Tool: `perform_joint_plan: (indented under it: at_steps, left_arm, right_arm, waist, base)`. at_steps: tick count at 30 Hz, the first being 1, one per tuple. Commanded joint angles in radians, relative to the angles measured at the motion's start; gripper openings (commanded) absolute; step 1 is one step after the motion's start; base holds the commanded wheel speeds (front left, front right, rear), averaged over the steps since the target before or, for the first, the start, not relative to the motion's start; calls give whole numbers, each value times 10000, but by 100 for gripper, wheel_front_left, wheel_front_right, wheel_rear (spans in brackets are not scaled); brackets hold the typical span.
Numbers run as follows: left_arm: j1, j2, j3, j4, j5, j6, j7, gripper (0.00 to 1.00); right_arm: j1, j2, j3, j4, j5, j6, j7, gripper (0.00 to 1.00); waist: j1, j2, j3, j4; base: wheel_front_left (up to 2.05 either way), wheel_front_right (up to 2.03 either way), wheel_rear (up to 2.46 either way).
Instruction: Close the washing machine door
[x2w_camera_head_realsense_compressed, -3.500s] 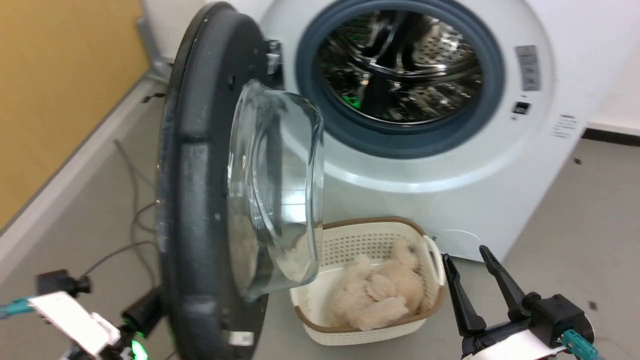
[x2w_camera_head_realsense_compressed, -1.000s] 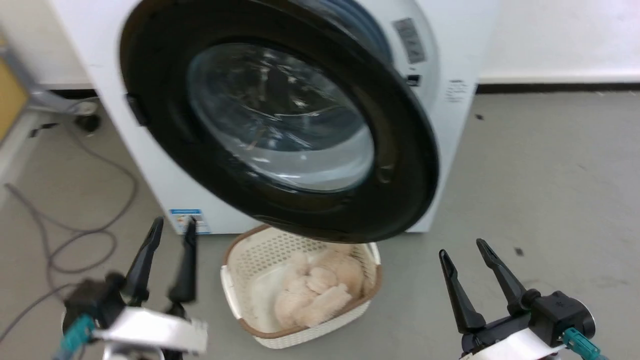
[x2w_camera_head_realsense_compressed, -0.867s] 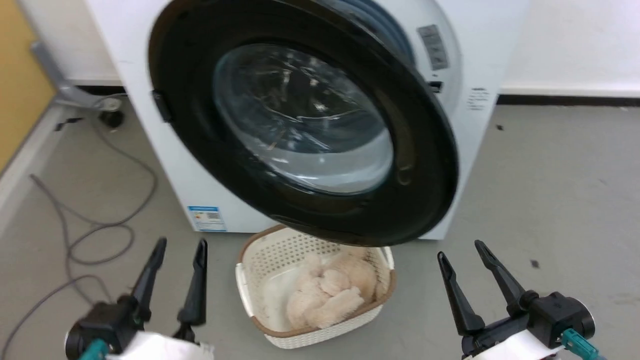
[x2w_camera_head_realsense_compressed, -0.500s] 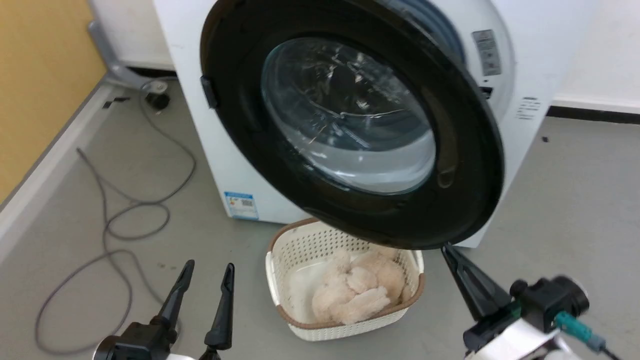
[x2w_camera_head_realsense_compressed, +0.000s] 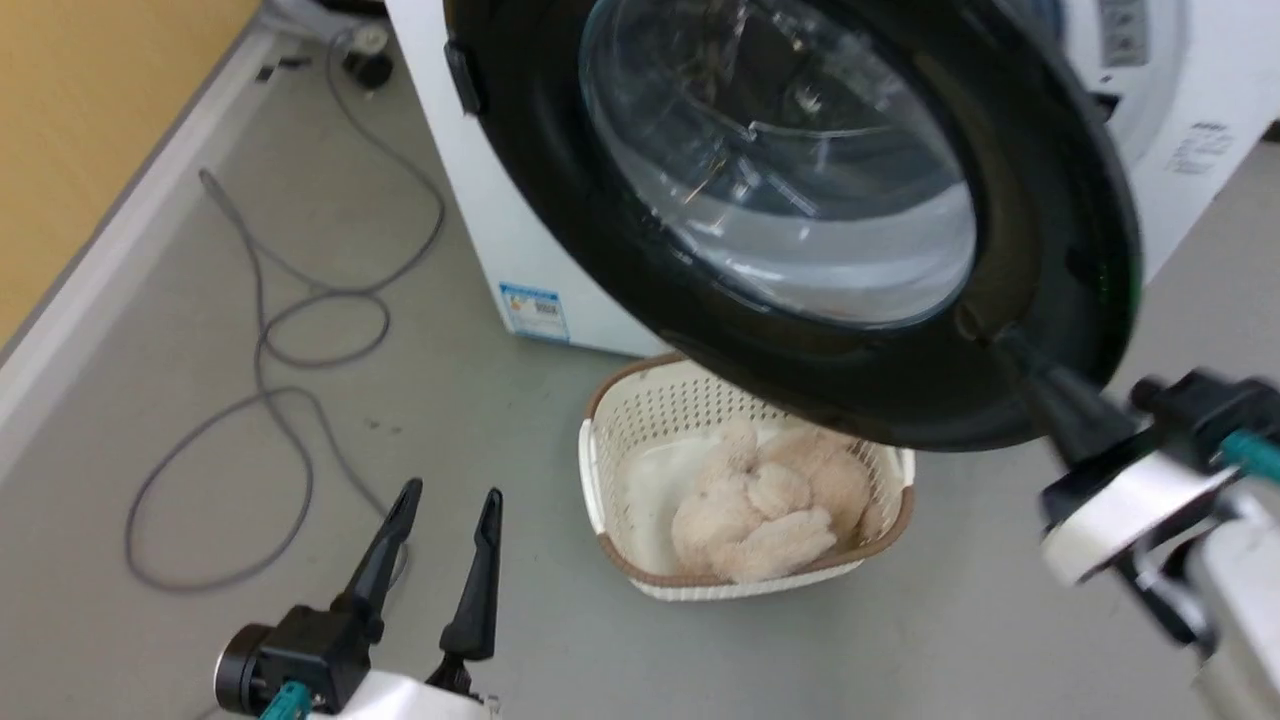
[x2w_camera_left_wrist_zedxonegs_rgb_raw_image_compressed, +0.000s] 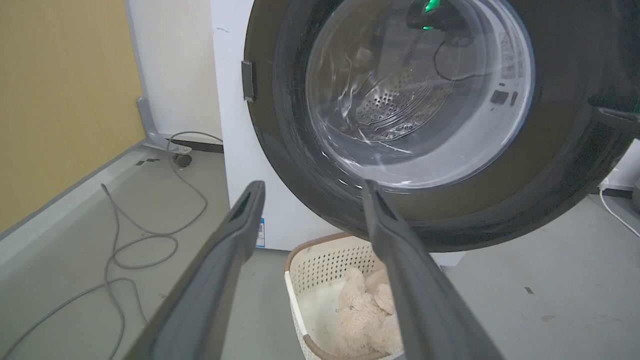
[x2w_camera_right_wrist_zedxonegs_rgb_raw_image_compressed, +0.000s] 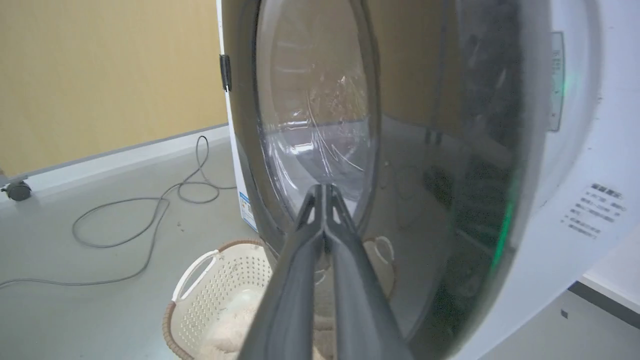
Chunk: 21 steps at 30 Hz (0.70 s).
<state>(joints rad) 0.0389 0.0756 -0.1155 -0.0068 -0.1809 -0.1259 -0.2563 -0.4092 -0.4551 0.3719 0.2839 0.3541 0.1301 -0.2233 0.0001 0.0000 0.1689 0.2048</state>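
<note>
Two sets of fingers to report. My right fingers (x2w_camera_right_wrist_zedxonegs_rgb_raw_image_compressed: 324, 200) are pressed together and hold nothing. Their tips rest against the outer face of the washing machine door (x2w_camera_head_realsense_compressed: 780, 170), low on its dark rim, on the side away from the hinge. My left fingers (x2w_camera_head_realsense_compressed: 486, 525) are spread and empty, below the door and well apart from it, toward its hinge side.

The door is not latched. It hangs partway open, its hinge edge at the washing machine (x2w_camera_head_realsense_compressed: 470, 220) and its far edge standing off the white front. It has clear glass at the centre and a black rim all round.

Under the door's lower edge a cream perforated basket (x2w_camera_head_realsense_compressed: 600, 470) sits on the floor (x2w_camera_head_realsense_compressed: 200, 480) with a pale fluffy bundle (x2w_camera_head_realsense_compressed: 760, 510) inside. A grey cable (x2w_camera_head_realsense_compressed: 440, 215) lies looped on the floor on the door's hinge side.
</note>
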Motion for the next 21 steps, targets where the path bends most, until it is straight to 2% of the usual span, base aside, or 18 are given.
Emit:
perform_joint_plan:
  at_steps: [1,11,21]
  left_arm:
    - [-196,-32,-7,8,-29,-33,-54,100]
    - [-856,-155,-165,-40,-212,-45,-55,100]
    - [-1280,-218,-345,12,-450,-47,-55,100]
  right_arm:
    - [-235,-147,-66,128,91,6,30,0]
    - [-2091,-871,-935,1366,733,6,412,0]
    - [-4240,-843,-1937,2526,894,6,1299,0]
  waist:
    - [-1,0,303,206]
    - [-1,0,1437,631]
    - [-1,0,2321,818]
  base:
    - [0,0,0]
    - [0,0,0]
    - [0,0,0]
